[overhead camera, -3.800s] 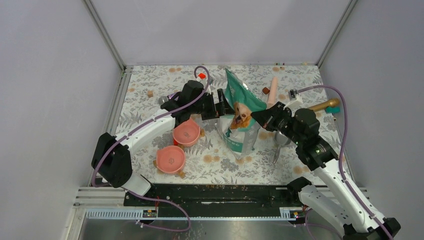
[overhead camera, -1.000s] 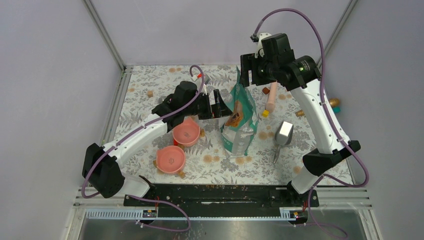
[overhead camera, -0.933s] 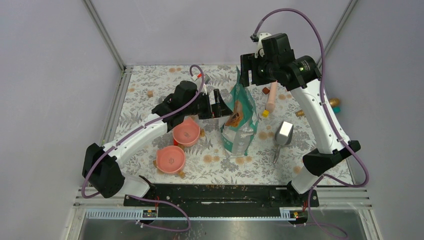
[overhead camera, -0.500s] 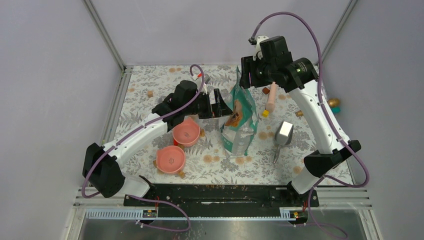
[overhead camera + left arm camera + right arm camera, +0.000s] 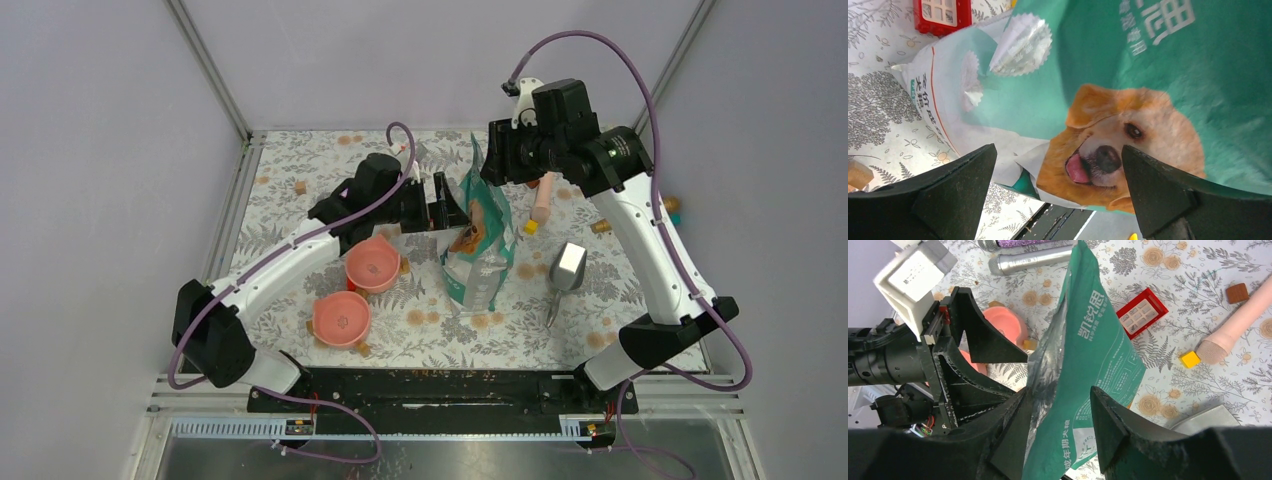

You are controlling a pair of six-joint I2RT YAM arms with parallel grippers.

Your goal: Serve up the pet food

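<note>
The teal and silver pouch [image 5: 478, 245] with the dog print stands upright mid-table. The pet food is hidden inside it. My left gripper [image 5: 447, 203] is at the pouch's left side, open wide. In the left wrist view the dog's face on the pouch [image 5: 1148, 75] fills the gap beyond that gripper [image 5: 1058, 148], with no contact. My right gripper [image 5: 497, 165] hangs over the pouch top. Its jaws [image 5: 1059, 390] straddle the pouch's upper edge [image 5: 1098, 340]: the left finger lies against the silver lining, the right finger stands a little off the teal side.
Two pink bowls [image 5: 373, 265] [image 5: 341, 318] sit left of the pouch, under the left arm. A metal scoop [image 5: 567, 268], a pink microphone, a yellow block [image 5: 531, 227] and a red block [image 5: 1141, 313] lie to the right and behind.
The right gripper has come up over the pouch top and its jaws have opened around the edge. The left gripper has risen a little, still wide open.
</note>
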